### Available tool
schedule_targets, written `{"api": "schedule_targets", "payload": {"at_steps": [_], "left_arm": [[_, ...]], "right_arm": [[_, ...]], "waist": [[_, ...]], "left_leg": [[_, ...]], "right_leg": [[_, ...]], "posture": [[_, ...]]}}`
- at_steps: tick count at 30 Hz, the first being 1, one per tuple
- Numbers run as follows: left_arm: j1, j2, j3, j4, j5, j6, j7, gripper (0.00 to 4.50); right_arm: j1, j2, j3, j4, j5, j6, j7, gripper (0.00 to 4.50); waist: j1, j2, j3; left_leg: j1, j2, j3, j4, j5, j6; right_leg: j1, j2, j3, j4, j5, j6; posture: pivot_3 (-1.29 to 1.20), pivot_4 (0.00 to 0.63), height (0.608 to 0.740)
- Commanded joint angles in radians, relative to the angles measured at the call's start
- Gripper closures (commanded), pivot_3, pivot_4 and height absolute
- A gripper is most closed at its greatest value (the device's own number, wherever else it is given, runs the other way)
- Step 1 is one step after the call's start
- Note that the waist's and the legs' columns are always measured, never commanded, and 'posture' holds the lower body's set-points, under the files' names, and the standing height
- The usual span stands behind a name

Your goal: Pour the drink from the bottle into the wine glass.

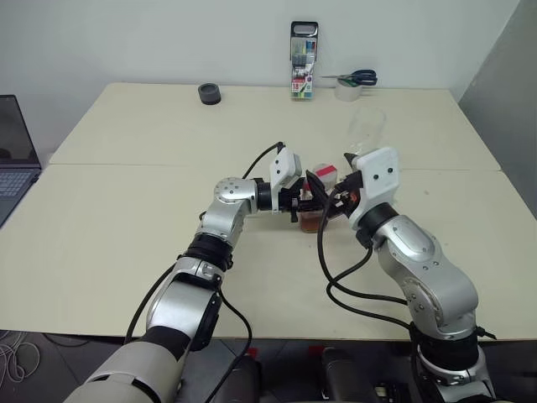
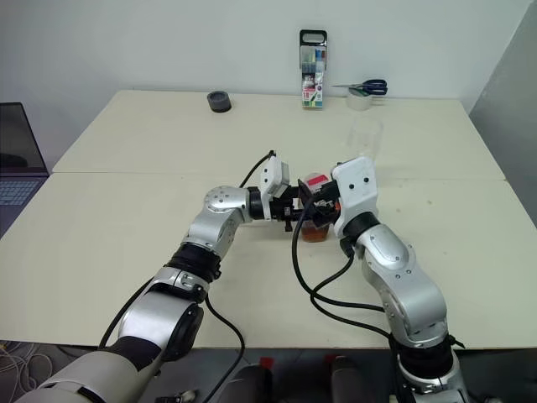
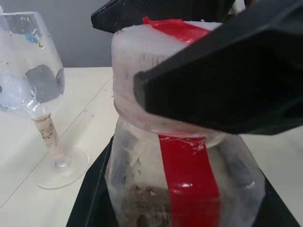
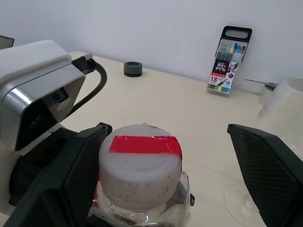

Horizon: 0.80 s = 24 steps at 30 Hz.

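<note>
Standing mid-surface (image 1: 126, 210), the clear bottle (image 3: 189, 179) with white, red-taped cap is pinched by the left tool (image 1: 304, 204); right tool (image 4: 165, 175) spread around its cap; wine glass (image 1: 366, 130) at one o'clock.

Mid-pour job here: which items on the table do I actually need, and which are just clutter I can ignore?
Needed:
- bottle, held by the left gripper, drink inside
- wine glass, standing beyond the bottle
- right gripper, jaws open around the bottle's cap

Clutter:
- marker pen case
- scissors on a white tape roll
- dark tape roll
- laptop
</note>
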Motion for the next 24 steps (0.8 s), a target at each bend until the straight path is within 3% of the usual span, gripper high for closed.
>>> {"api": "schedule_targets", "payload": {"at_steps": [1, 5, 6, 10, 15, 19, 22, 24], "left_arm": [[-0.021, 0.004, 0.013, -0.022, -0.004, -0.021, -0.005, 2.81], [-0.016, 0.007, 0.008, -0.023, -0.001, -0.023, -0.01, 2.81], [-0.016, 0.008, 0.007, -0.023, 0.0, -0.025, -0.012, 2.81], [-0.014, 0.012, 0.003, -0.023, 0.001, -0.022, -0.027, 2.81], [-0.017, 0.023, -0.006, -0.024, -0.005, -0.017, -0.092, 2.81], [-0.035, 0.032, 0.001, -0.008, -0.008, -0.029, -0.11, 2.81], [-0.041, 0.035, 0.004, -0.002, -0.005, -0.045, -0.105, 2.81], [-0.035, 0.036, 0.008, -0.009, -0.006, -0.043, -0.097, 2.81]], "right_arm": [[-0.016, 0.01, -0.016, -0.017, -0.016, -0.035, 0.0, 1.09], [-0.006, 0.008, -0.009, -0.024, -0.013, -0.045, 0.021, 2.5], [0.0, 0.007, -0.012, -0.027, -0.002, -0.048, 0.034, 2.63], [0.001, -0.032, -0.023, -0.026, 0.038, -0.069, 0.116, 2.63], [-0.091, -0.316, -0.067, 0.149, 0.191, -0.173, 0.602, 2.63], [-0.226, -0.465, -0.067, 0.351, 0.278, -0.159, 0.863, 2.63], [-0.259, -0.508, -0.051, 0.422, 0.279, -0.159, 0.938, 2.63], [-0.262, -0.487, -0.081, 0.432, 0.287, -0.159, 0.902, 2.63]], "waist": [[-0.002, 0.0, 0.0], [-0.003, 0.0, 0.0], [-0.003, 0.0, 0.0], [-0.003, 0.0, 0.0], [-0.005, 0.0, 0.0], [-0.011, 0.0, 0.0], [-0.012, 0.0, 0.0], [-0.011, 0.0, 0.0]], "left_leg": [[0.0, 0.0, 0.0, 0.0, 0.0, 0.0], [0.0, 0.0, 0.0, 0.0, -0.001, 0.002], [0.0, 0.0, 0.0, 0.0, -0.001, 0.002], [0.0, 0.0, 0.0, 0.0, -0.001, 0.003], [0.0, -0.001, 0.0, 0.001, -0.002, 0.003], [0.002, 0.0, 0.001, -0.001, -0.002, 0.003], [0.002, 0.001, 0.0, -0.001, -0.002, 0.003], [0.001, 0.001, 0.0, -0.001, -0.002, 0.003]], "right_leg": [[0.0, 0.0, 0.0, 0.0, 0.0, 0.0], [0.0, 0.0, 0.0, 0.0, 0.0, 0.0], [0.0, 0.0, 0.0, 0.0, 0.0, 0.0], [0.0, 0.0, 0.0, 0.0, 0.0, 0.0], [0.001, 0.0, 0.0, -0.001, 0.0, 0.0], [0.002, 0.001, 0.0, -0.002, 0.0, 0.0], [0.002, 0.002, 0.0, -0.002, 0.0, 0.0], [0.002, 0.001, 0.0, -0.002, 0.0, 0.0]], "posture": [[0.0, 0.15, 0.74], [0.0, 0.15, 0.74], [0.0, 0.15, 0.74], [0.0, 0.15, 0.74], [0.0, 0.15, 0.74], [0.0, 0.15, 0.74], [0.0, 0.15, 0.74], [0.0, 0.15, 0.74]]}}
